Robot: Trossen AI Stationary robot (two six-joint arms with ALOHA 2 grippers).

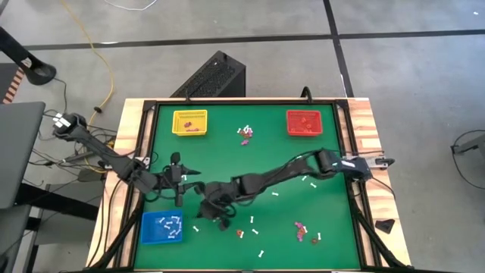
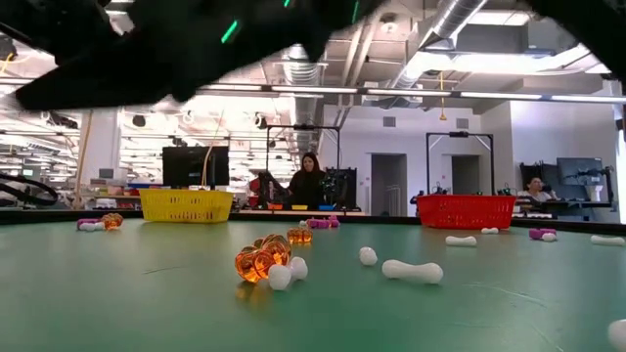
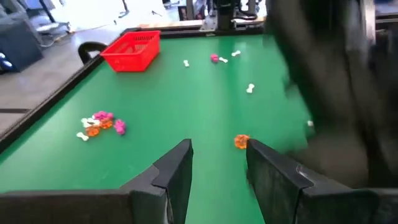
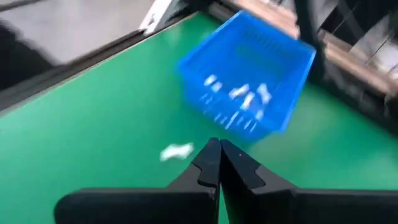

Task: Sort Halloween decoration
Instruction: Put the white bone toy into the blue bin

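The Halloween decoration is many tiny trinkets strewn over the green table: a mixed cluster (image 1: 245,134) at the far middle, white bones (image 1: 254,221), a purple one (image 1: 301,226) and an orange one (image 1: 239,233) near the front. My left gripper (image 3: 217,168) stands open above the mat left of centre (image 1: 186,178), nothing between its fingers; an orange trinket (image 3: 241,141) lies beyond them. My right gripper (image 4: 219,163) is shut above the mat (image 1: 216,212), just right of the blue tray (image 4: 249,81). A white bone (image 4: 176,151) lies on the mat beside its tips.
The yellow tray (image 1: 189,121) stands at the far left and the red tray (image 1: 305,121) at the far right. The blue tray (image 1: 162,227), near left, holds several white pieces. My right arm (image 1: 288,171) stretches across the table's middle. People sit beyond the far edge (image 2: 309,181).
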